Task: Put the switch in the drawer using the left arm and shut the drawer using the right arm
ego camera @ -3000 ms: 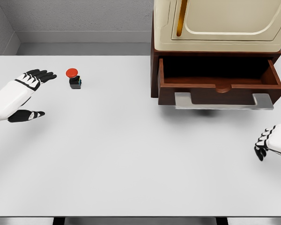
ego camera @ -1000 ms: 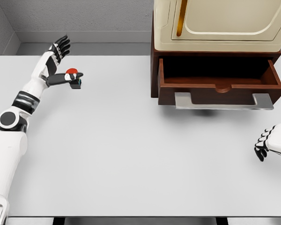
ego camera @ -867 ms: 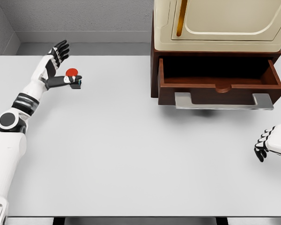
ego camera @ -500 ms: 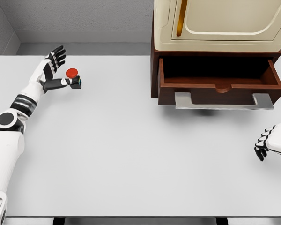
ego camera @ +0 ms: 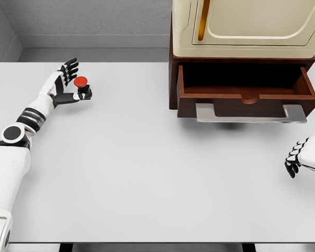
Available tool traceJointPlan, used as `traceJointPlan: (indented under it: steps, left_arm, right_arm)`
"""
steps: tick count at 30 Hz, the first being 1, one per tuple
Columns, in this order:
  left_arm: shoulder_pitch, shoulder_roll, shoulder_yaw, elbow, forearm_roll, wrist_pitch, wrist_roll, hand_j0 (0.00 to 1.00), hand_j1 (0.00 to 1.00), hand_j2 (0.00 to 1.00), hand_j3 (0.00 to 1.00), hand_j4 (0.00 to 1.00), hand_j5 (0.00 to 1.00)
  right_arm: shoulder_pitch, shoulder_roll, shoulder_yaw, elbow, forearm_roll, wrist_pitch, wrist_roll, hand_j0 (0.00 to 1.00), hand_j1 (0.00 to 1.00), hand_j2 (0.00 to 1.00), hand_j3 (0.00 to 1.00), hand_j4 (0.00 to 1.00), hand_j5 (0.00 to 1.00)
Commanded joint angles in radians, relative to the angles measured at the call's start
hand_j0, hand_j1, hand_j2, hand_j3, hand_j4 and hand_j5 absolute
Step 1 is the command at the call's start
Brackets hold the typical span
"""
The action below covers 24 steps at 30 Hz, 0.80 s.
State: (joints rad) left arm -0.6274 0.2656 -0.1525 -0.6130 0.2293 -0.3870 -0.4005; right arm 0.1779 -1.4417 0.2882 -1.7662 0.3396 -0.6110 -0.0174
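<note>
The switch [ego camera: 82, 84], a red round button on a small black base, stands on the white table [ego camera: 147, 168] at the far left. My left hand [ego camera: 72, 82] is right beside it on its left, open. The thumb lies against the front of the black base and the fingers [ego camera: 69, 68] are spread behind the button, not closed on it. The brown wooden drawer [ego camera: 247, 97] stands pulled out at the right, with nothing visible inside it. My right hand [ego camera: 295, 160] rests low at the right edge, fingers relaxed, holding nothing.
The drawer belongs to a brown cabinet [ego camera: 173, 79] with a cream door [ego camera: 252, 23] above it. A grey metal handle [ego camera: 250, 113] sticks out from the drawer front over the table. A grey wall runs behind the table.
My left arm reached from the near left up to the switch. In the last second the hand sank and its fingers drew closer around the button. The switch, drawer and right hand stayed put.
</note>
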Motion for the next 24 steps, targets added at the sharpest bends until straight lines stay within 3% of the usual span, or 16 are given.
traceJointPlan:
  steps: [1,16,24]
  left_arm:
    - [0.000,-0.003,0.001,0.001,-0.013,0.000,0.000,1.00,1.00,1.00,1.00,1.00,1.00]
    - [-0.029,-0.012,0.002,0.058,-0.048,0.000,0.002,1.00,1.00,1.00,1.00,1.00,1.00]
    - [-0.029,-0.011,0.005,0.059,-0.056,0.002,0.002,0.73,0.73,0.73,0.73,0.73,0.73]
  right_arm:
    - [0.000,-0.002,-0.001,-0.001,-0.007,0.000,0.001,0.25,0.25,0.25,0.25,0.25,0.25]
    - [0.002,-0.003,0.000,0.001,-0.011,0.000,0.001,0.28,0.28,0.28,0.28,0.28,0.28]
    - [0.002,-0.003,0.000,0.001,-0.011,0.000,0.001,0.28,0.28,0.28,0.28,0.28,0.28]
